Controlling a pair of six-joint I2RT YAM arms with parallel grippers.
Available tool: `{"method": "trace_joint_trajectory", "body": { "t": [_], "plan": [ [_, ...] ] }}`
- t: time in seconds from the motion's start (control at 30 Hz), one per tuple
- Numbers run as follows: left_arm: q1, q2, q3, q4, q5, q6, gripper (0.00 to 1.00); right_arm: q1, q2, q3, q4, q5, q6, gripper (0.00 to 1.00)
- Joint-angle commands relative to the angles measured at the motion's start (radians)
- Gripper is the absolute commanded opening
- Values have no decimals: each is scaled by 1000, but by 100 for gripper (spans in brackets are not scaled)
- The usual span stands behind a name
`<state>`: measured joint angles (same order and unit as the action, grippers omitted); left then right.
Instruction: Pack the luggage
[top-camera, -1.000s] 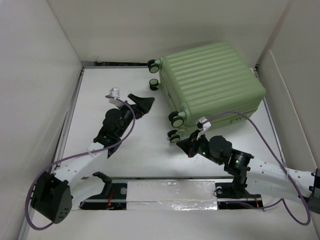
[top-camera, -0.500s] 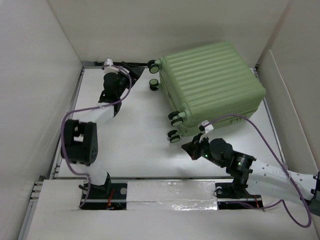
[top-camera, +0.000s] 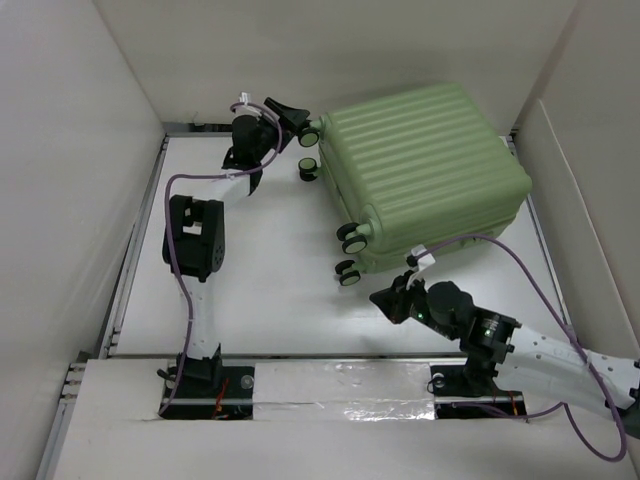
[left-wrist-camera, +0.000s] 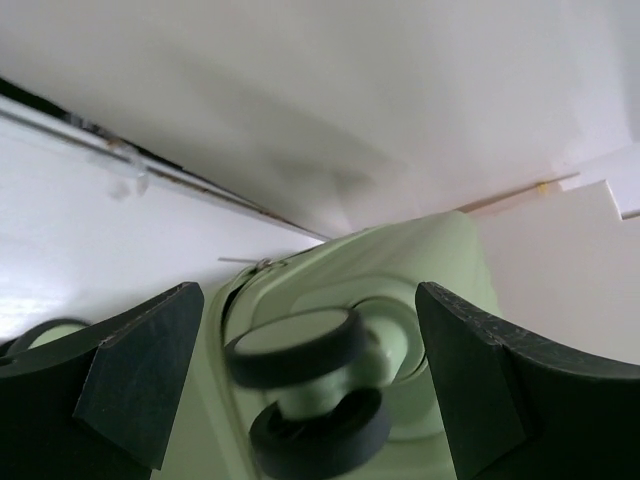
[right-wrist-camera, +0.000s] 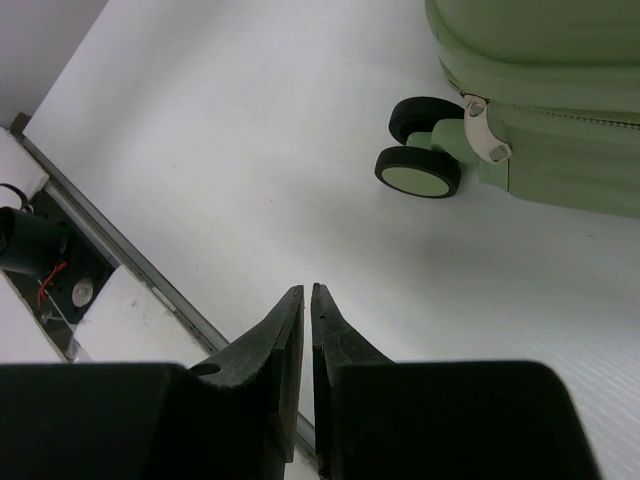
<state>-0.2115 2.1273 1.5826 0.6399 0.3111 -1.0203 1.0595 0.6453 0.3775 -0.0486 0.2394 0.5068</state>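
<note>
The luggage (top-camera: 425, 170), a light-green ribbed hard-shell suitcase, lies closed at the back right of the table with black spinner wheels (top-camera: 352, 238) facing left. My left gripper (top-camera: 296, 117) is open at the far back, its fingers on either side of the suitcase's far corner wheel (left-wrist-camera: 305, 385), not touching it. My right gripper (top-camera: 382, 297) is shut and empty, low over the table just in front of the near wheels (right-wrist-camera: 420, 160). The lining is hidden.
White walls enclose the table on the left, back and right. A metal rail (top-camera: 330, 360) runs along the near edge by the arm bases. The left arm's purple cable (top-camera: 178, 260) loops over the left part of the table.
My left arm has stretched from the table's middle to the back, bringing its open gripper up to the suitcase's far corner wheel. My right gripper has drawn back slightly towards the near edge.
</note>
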Motion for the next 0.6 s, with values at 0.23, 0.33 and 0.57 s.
{"method": "trace_joint_trajectory", "body": {
  "t": [0.23,0.33,0.57],
  "plan": [
    [-39,100,194,10,19,-78,76,-7,-56,14,-66,41,19,18],
    [-48,97,182,17,-4,-109,66,-7,-82,11,-69,49,15,19],
    [-48,82,143,89,-55,-158,0,-7,-98,27,-134,96,38,24]
  ]
}}
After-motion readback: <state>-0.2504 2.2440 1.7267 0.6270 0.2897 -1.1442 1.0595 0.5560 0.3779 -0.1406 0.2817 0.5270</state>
